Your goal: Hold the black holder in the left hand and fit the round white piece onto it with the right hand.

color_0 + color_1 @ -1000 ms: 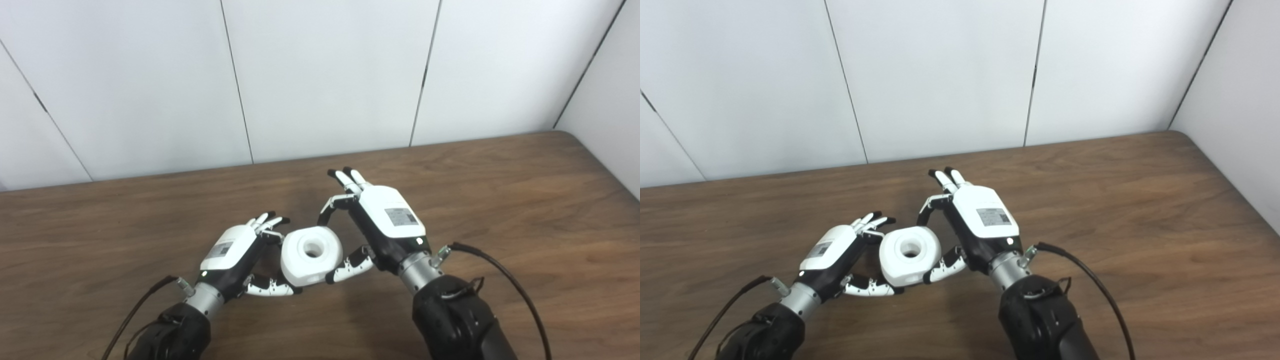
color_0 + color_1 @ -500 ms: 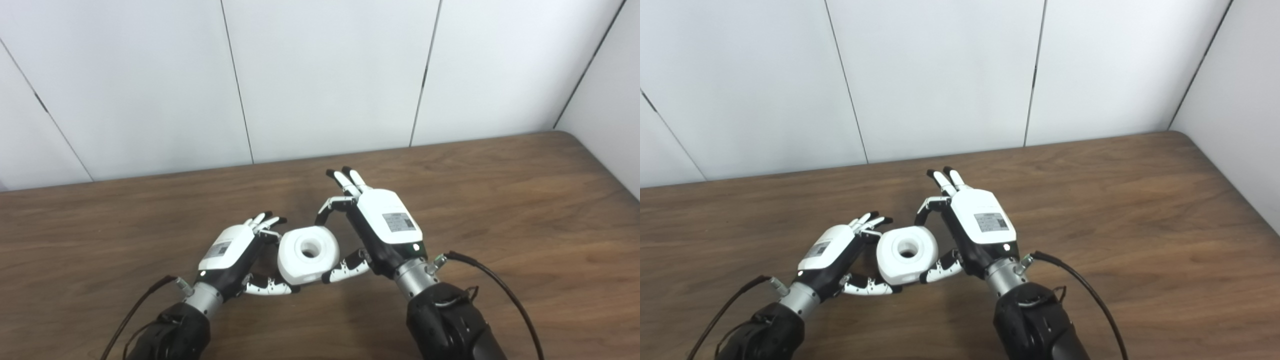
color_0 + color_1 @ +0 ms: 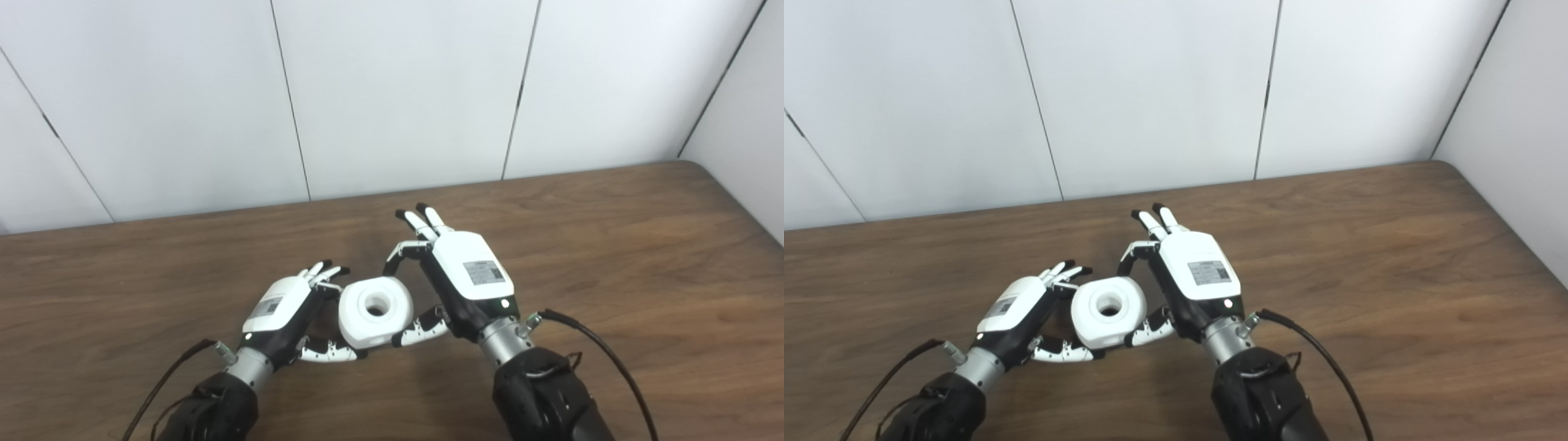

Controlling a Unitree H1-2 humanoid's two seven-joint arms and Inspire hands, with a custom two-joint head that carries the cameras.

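The round white piece (image 3: 375, 311), a thick ring with a centre hole, sits between my two hands just above the table; it also shows in the right eye view (image 3: 1107, 311). My left hand (image 3: 278, 306) grips its left side, fingers behind it and thumb under its front edge. My right hand (image 3: 468, 277) grips its right side, thumb on the front right and one bent finger at the far rim, the other fingers raised. The black holder is hidden; only a dark spot shows down the hole.
The brown wooden table (image 3: 612, 245) stretches out on all sides of the hands. White wall panels (image 3: 398, 92) stand along its far edge and at the right corner. Black cables trail from both wrists.
Both hands and the white piece have drifted slightly to the left together. The right forearm has swung in closer. The grips look the same.
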